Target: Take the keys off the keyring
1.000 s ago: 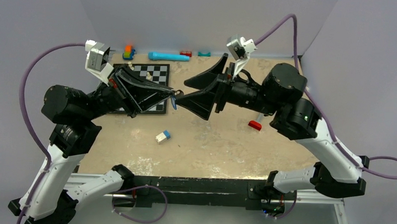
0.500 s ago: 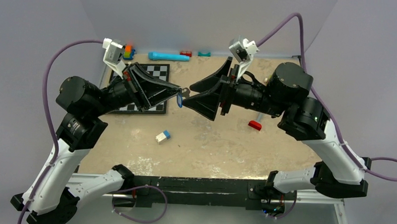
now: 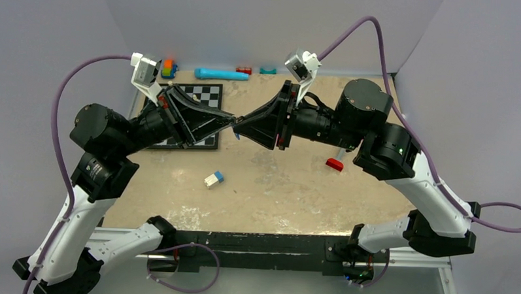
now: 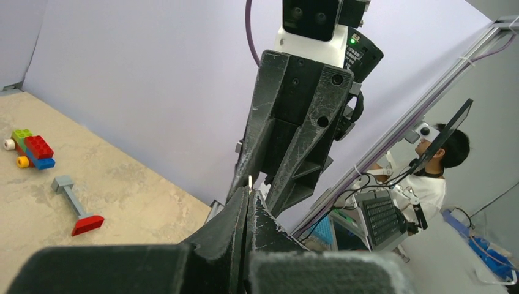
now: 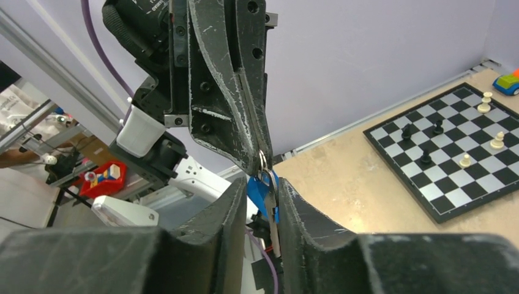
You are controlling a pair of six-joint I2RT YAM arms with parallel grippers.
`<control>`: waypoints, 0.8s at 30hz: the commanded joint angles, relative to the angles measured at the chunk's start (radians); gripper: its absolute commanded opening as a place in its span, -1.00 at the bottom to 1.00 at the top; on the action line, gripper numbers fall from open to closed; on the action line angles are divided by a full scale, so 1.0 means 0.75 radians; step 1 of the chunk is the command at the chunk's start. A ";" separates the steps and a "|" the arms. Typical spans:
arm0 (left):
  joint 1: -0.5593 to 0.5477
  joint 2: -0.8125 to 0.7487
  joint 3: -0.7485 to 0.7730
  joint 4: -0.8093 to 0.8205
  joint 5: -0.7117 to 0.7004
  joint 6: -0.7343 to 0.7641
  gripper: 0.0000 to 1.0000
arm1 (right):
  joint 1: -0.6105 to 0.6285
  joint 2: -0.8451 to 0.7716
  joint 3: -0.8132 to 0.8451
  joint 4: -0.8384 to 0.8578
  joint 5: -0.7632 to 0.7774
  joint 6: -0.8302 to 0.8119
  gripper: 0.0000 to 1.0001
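Both grippers meet in mid-air above the table. My left gripper (image 3: pixel 233 123) is shut on the small metal keyring (image 5: pixel 262 160), which hangs from its tips (image 5: pixel 259 153). The keys hang from the ring: one with a blue plastic head (image 5: pixel 259 195) and one plain silver (image 5: pixel 274 229). My right gripper (image 5: pixel 262 188) comes from the right (image 3: pixel 240 127), its jaws narrowed around both keys, which fill the gap between the pads. In the left wrist view only a pale metal sliver (image 4: pixel 250 181) shows above my closed left fingertips (image 4: pixel 238 205).
A chessboard (image 3: pixel 195 96) with several pieces lies at the back left under the left arm. A white-and-blue block (image 3: pixel 213 179) and a red block (image 3: pixel 335 164) lie on the table. A long blue object (image 3: pixel 221 74) and small toys (image 3: pixel 168 68) line the back wall.
The right jaws have narrowed from wide open to close around the keys. The right arm has stayed close to the left gripper, which still holds the ring.
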 commanded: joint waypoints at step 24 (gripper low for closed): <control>-0.004 -0.007 -0.009 0.106 -0.028 -0.059 -1.00 | 0.002 -0.118 -0.120 0.118 -0.006 0.034 -1.00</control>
